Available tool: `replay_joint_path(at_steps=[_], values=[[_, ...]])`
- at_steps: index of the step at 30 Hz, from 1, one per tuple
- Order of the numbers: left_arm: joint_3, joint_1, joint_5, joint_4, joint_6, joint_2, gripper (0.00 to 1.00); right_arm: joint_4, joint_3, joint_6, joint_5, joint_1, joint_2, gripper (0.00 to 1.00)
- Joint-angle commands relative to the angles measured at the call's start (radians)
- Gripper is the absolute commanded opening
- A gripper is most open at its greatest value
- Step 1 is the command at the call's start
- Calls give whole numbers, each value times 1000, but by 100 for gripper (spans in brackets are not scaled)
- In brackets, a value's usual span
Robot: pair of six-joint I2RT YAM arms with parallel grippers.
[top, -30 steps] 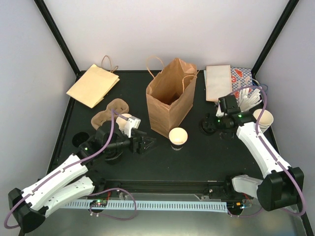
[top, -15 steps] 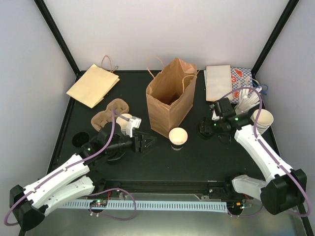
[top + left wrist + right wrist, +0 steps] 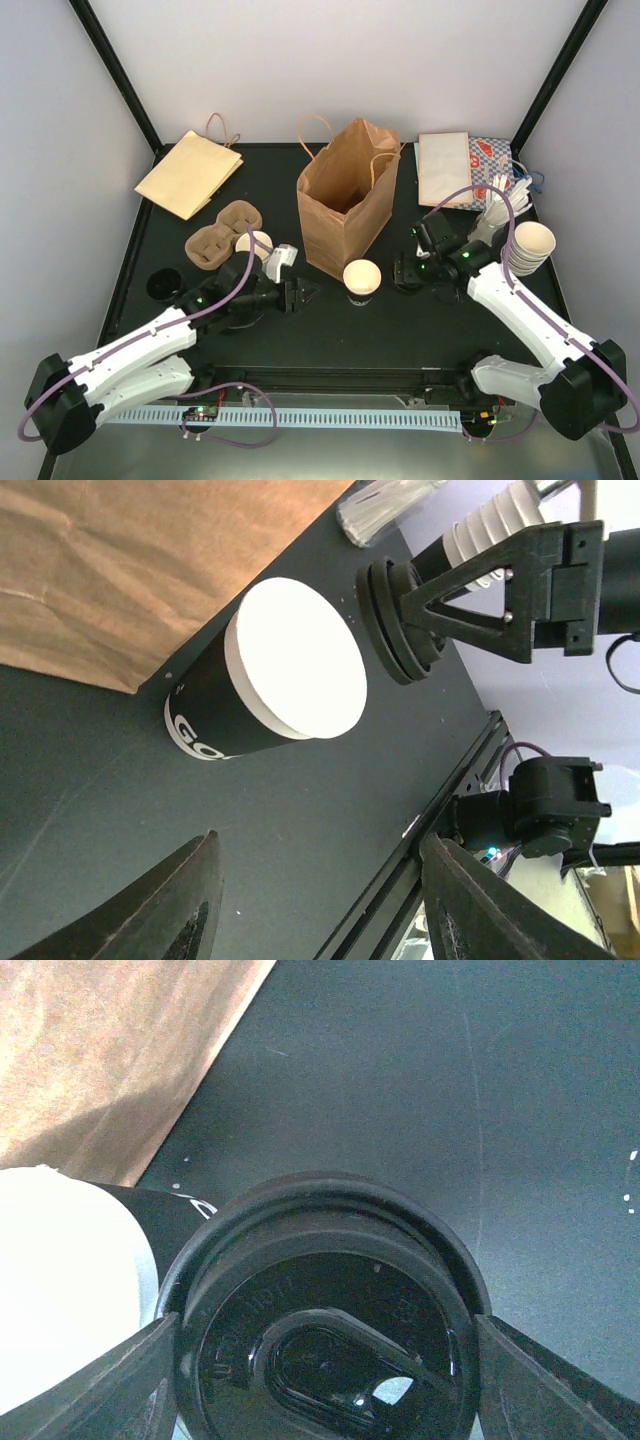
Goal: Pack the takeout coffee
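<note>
Lettering on cup [image 3: 275,670] curving out of sight after two letters, paper bag [image 3: 120,570] cropped at upper left of left wrist view, black lid [image 3: 325,1310] cut off by bottom edge of right wrist view, cup at lower left there washed out white.

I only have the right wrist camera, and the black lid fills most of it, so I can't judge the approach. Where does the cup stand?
Observer: The cup stands upright and uncovered on the near side of the paper bag, just left of your lid.
Operator: Is the left arm on it?
Observer: No. The left gripper is on the cup's other side, jaws open, with nothing between them and clear of the cup.
Operator: And is the bag ready?
Observer: It stands upright with its mouth open.
</note>
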Motion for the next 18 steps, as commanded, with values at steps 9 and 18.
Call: replay_joint_path(at_steps=[9,18], values=[[-8,-18,18,189,-48,136,54,64,5,33,24,51,47,76],[13,-24,27,242,-46,231,50,84,17,36,-16,65,48,76]])
